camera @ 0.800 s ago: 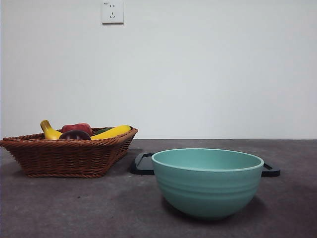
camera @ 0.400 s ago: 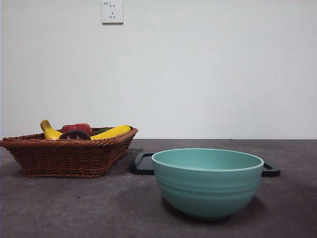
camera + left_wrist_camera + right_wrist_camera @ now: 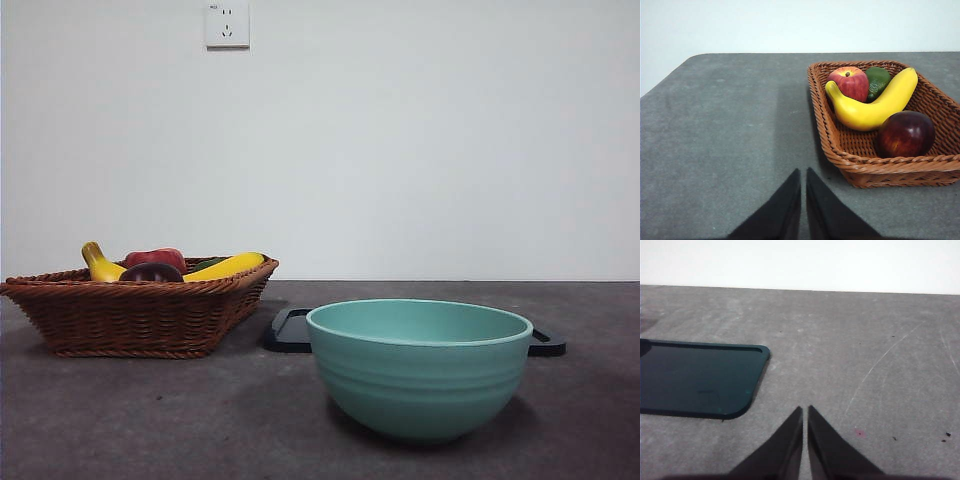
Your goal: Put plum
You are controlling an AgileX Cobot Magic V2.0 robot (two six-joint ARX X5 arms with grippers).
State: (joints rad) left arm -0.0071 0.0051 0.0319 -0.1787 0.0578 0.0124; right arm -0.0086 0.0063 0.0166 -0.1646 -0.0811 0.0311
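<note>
My left gripper (image 3: 803, 172) hangs with its jaws pressed nearly together, holding nothing, above bare table just beside the wicker basket (image 3: 840, 150). The plum (image 3: 905, 133) lies in that basket's near corner, against the banana (image 3: 872, 105), with a red apple (image 3: 850, 82) and a green fruit (image 3: 877, 80) behind, so I judge the task not yet begun. My right gripper (image 3: 805, 412) is likewise closed to a slit and empty, near a dark tray (image 3: 695, 377). The teal bowl (image 3: 418, 365) stands empty (its likely destination, though unnamed). Neither arm shows in the front view.
</note>
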